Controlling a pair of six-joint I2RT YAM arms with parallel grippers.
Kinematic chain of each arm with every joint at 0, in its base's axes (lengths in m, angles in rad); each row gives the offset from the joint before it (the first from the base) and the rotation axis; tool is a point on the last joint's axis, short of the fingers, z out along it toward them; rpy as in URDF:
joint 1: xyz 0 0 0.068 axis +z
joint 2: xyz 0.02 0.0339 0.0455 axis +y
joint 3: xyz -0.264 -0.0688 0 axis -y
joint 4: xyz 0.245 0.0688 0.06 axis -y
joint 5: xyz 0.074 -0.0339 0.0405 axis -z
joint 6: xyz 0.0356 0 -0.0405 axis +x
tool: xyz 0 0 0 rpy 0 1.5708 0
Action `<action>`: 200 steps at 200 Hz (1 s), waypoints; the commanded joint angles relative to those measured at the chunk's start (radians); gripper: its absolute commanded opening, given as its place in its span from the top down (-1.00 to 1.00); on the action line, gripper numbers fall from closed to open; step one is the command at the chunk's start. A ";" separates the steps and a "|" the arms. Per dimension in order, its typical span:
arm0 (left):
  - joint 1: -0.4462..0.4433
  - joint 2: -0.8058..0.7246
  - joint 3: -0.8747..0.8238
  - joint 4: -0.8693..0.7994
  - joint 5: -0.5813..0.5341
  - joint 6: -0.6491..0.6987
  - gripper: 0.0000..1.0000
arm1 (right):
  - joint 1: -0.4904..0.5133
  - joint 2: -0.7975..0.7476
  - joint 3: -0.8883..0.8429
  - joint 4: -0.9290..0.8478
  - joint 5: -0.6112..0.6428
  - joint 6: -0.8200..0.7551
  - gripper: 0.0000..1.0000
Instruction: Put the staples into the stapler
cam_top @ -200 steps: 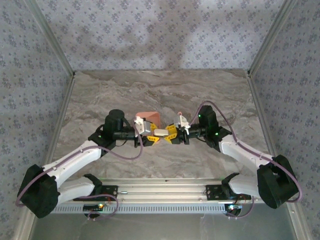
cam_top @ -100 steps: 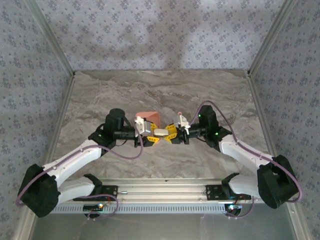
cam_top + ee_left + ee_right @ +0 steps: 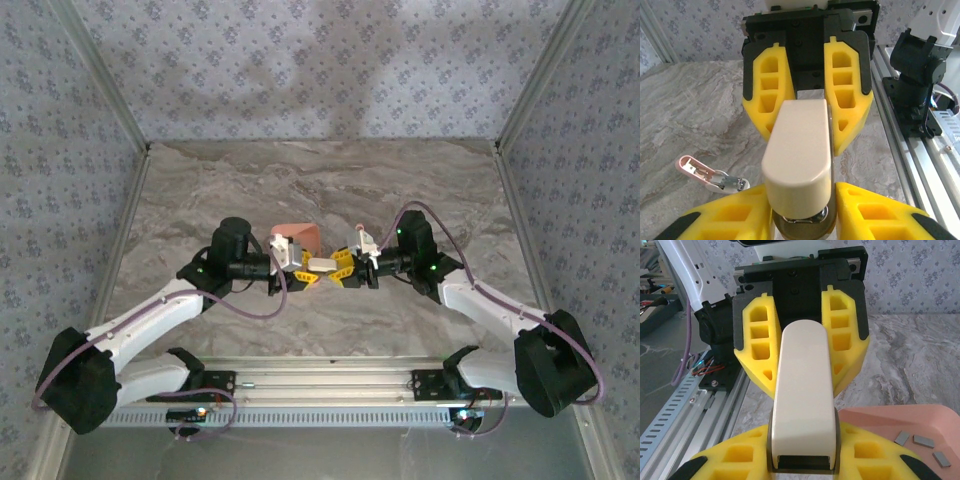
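A cream-white stapler [image 3: 321, 265] with a metal base hangs above the table, held end to end. My left gripper [image 3: 300, 268] is shut on one end [image 3: 799, 165]. My right gripper [image 3: 343, 268] is shut on the other end [image 3: 804, 405]. In the left wrist view my yellow fingers [image 3: 880, 215] clamp its rounded end. The right wrist view has my fingers [image 3: 730, 460] on its square end with the dark slot. Three dark grey staples [image 3: 923, 441] lie on the salmon tray [image 3: 900, 420]. A small pink and white piece with a metal channel [image 3: 710, 175] lies on the table.
The salmon tray [image 3: 300, 236] stands on the marble table just behind the held stapler. The pink and white piece [image 3: 358, 229] lies beside the right arm. An aluminium rail [image 3: 330, 385] with the arm bases runs along the near edge. Patterned walls close in three sides.
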 commanded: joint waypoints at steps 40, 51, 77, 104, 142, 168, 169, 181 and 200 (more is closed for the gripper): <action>-0.004 -0.011 0.048 -0.070 0.017 0.048 0.60 | 0.004 0.002 0.024 -0.001 -0.002 -0.004 0.90; -0.004 -0.010 0.047 -0.072 0.009 0.049 0.63 | 0.005 0.003 0.022 -0.005 0.003 -0.007 0.88; -0.004 -0.007 0.055 -0.093 -0.001 0.057 0.68 | 0.003 0.003 0.019 -0.009 0.014 -0.009 0.81; -0.004 -0.003 0.067 -0.118 -0.017 0.070 0.74 | -0.002 0.003 0.012 -0.012 0.030 -0.009 0.67; -0.005 0.006 0.092 -0.175 -0.049 0.105 0.77 | -0.008 0.002 0.010 -0.029 0.066 0.008 0.39; -0.005 0.013 0.111 -0.215 -0.054 0.130 0.78 | -0.009 0.000 0.009 -0.046 0.090 0.021 0.23; -0.005 0.013 0.112 -0.216 -0.054 0.131 0.78 | -0.009 0.000 0.008 -0.046 0.092 0.022 0.22; -0.005 0.015 0.118 -0.228 -0.064 0.137 0.78 | -0.008 -0.001 0.008 -0.055 0.106 0.028 0.17; -0.005 0.018 0.128 -0.252 -0.081 0.152 0.80 | -0.008 -0.003 0.007 -0.066 0.124 0.038 0.09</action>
